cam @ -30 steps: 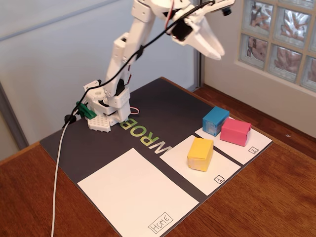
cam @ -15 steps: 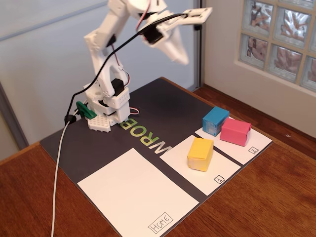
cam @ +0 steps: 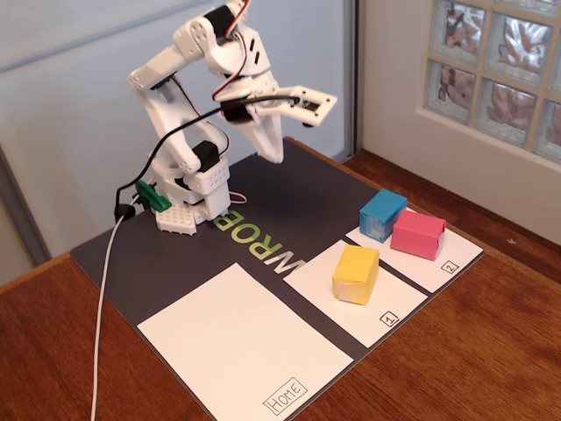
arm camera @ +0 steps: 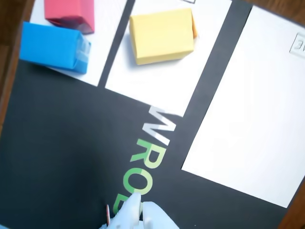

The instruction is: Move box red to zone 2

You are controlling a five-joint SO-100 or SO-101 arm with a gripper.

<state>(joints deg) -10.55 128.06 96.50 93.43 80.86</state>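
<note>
Since half a second ago my white two-finger gripper (cam: 294, 132) has swung back and down toward my base, away from the boxes, and none of the boxes has shifted.

From the fixed view, my gripper hangs empty above the dark mat (cam: 289, 189), its two fingers closed together and pointing down; the wrist camera's mount sticks out level toward the right. The small pinkish-red folded-paper box (cam: 417, 234) sits on the white paper panel marked with a boxed "2" (cam: 456, 254), at the mat's right end. A blue paper box (cam: 382, 214) stands touching its far-left side on the same panel. A yellow paper box (cam: 355, 273) rests on the neighbouring white panel marked "1" (cam: 386, 307), apart from the other two. The large white panel marked "HOME" (cam: 241, 346) lies to the left, on the dark mat.

From the wrist view, only a white tip of my gripper (arm camera: 138, 214) shows at the bottom edge, over the green and white lettering (arm camera: 150, 155). The red box (arm camera: 70, 13) is at the top left, cut by the frame, with the blue box (arm camera: 53, 46) just below it and the yellow box (arm camera: 162, 36) to their right on its own panel.
</note>
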